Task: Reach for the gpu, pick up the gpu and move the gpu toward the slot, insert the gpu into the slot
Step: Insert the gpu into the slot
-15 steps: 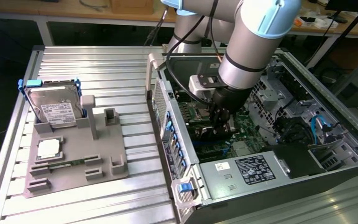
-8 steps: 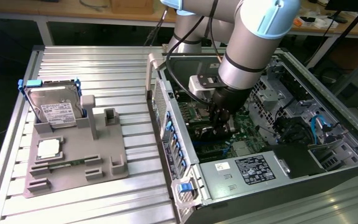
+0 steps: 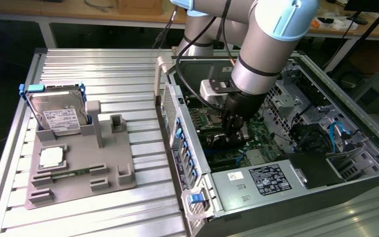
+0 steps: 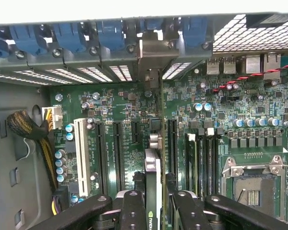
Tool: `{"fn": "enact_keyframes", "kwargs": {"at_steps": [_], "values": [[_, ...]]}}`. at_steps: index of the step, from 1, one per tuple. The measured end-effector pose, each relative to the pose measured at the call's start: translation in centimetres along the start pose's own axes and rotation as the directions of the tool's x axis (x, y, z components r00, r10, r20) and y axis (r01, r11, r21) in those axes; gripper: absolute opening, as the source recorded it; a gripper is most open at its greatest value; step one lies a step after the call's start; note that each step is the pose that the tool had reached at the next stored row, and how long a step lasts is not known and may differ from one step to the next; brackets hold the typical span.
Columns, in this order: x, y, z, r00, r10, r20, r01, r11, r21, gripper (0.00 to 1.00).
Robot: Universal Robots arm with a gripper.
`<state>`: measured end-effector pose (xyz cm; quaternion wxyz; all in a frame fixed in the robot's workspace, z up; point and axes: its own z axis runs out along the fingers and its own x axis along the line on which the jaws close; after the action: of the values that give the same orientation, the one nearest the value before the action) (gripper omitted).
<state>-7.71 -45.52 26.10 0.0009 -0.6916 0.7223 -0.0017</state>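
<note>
My gripper [image 4: 152, 213] is shut on the gpu [image 4: 152, 165], which the wrist view sees edge-on as a thin dark card between the two black fingers [image 4: 133, 208]. The card stands upright on the green motherboard [image 4: 120, 108], between two long black expansion slots [image 4: 172, 143]. Its silvery end bracket [image 4: 153, 52] lies against the rear slot openings of the case. The slot beneath the card is hidden by it. In the exterior view the gripper [image 3: 234, 134] is deep inside the open computer case [image 3: 176, 118], low over the board.
A white slot [image 4: 81, 153], a bundle of cables [image 4: 26, 127] and the processor socket [image 4: 252, 182] flank the card. Outside the case, a grey fixture [image 3: 77, 170] holds the silver hard drive [image 3: 57, 117] and a small square chip [image 3: 51, 156]. The power supply [image 3: 262, 180] is nearest the camera.
</note>
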Motion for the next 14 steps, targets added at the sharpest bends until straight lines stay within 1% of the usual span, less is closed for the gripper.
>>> {"fn": "enact_keyframes", "kwargs": {"at_steps": [14], "values": [[0.13,0.01,-0.07,1.0000,0.000,0.0000,0.000,1.0000,-0.0001,0.27]]}}
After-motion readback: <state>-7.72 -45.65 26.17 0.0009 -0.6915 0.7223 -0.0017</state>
